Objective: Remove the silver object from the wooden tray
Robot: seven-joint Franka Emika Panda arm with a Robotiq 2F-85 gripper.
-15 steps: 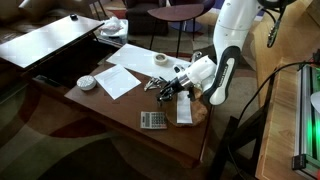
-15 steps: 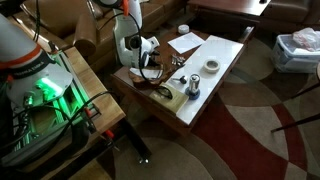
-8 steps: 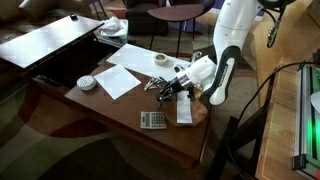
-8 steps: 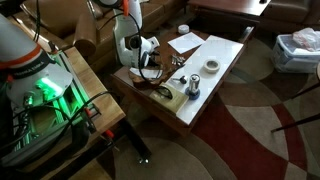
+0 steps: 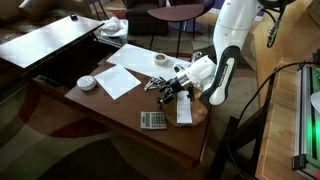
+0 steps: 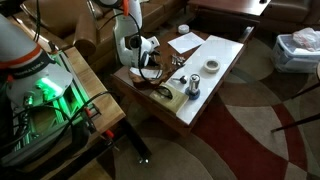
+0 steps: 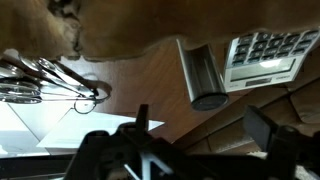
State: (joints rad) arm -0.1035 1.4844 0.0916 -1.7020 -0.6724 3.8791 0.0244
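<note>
the hand [image 7: 196,135] is hovering spread open, grasping nothing, over the desk [image 7: 140,92] near the metal cluster [image 7: 48,80], calculator [image 7: 262,55] and wooden tray [image 7: 120,28] by the robot-side edge.

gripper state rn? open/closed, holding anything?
Gripper: open, spread wide in the wrist view, nothing held.

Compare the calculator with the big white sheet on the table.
The calculator is grey with keys; the sheet is plain white. The calculator is far smaller than the sheet. The calculator lies by the near edge of the table, the sheet further back. Both lie flat on it.
</note>
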